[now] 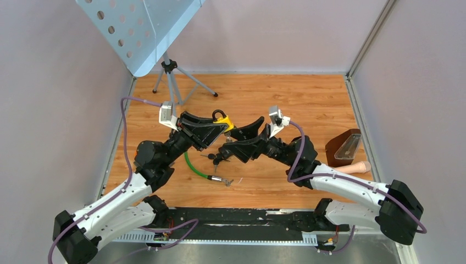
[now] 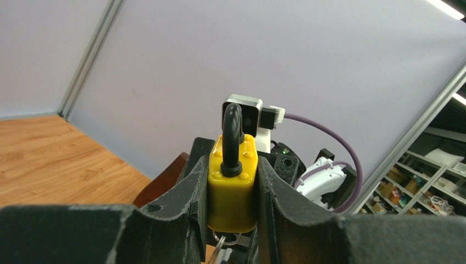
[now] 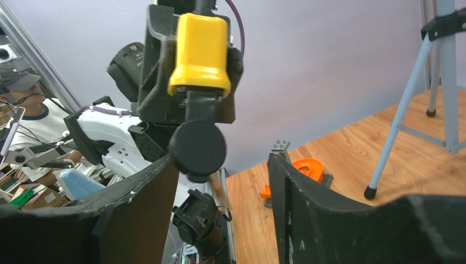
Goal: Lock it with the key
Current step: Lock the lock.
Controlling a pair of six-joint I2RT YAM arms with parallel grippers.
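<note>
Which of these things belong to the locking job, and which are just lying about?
Job: padlock; key in its underside.
Lying about: stand; green cable; brown holder; orange part.

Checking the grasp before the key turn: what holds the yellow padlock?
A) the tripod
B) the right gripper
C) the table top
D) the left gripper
D: the left wrist view shows the yellow padlock clamped between the fingers of the left gripper, while the right gripper stands open by the black key head under the lock.
</note>
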